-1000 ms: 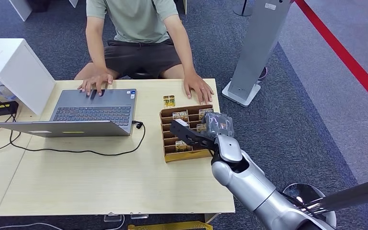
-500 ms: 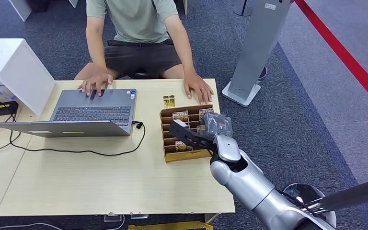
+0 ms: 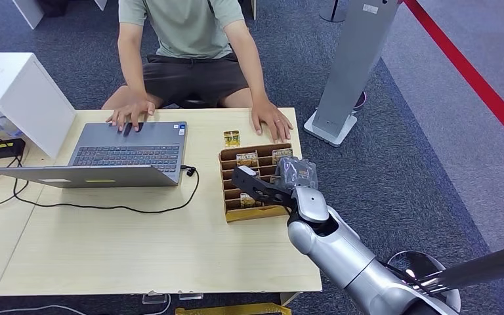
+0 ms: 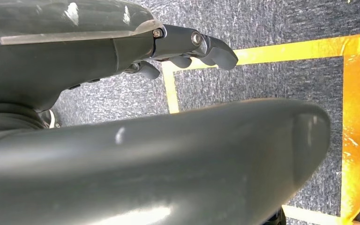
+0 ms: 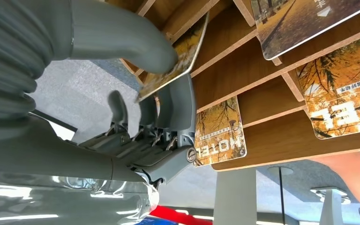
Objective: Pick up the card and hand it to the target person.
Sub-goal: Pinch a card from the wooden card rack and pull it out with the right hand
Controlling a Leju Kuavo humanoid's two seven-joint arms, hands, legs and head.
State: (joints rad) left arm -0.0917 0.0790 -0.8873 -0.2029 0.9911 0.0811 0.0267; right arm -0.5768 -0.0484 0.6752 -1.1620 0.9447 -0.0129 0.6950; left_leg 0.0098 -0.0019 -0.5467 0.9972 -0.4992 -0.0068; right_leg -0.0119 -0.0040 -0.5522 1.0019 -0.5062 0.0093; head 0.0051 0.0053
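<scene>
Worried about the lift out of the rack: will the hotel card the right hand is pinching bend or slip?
The card looks thin, flat and straight-edged between thumb and fingers, so probably stiff and light. Its printed face looks glossy, so it may slide in the right hand. It sits partly inside the wooden card rack, so it might catch on a divider.

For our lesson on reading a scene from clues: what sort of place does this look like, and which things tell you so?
Probably a mock hotel reception desk in an office or test hall. A wooden rack holds cards printed HOTEL, a person sits behind a desk with a laptop, and tape marks the carpet.
</scene>
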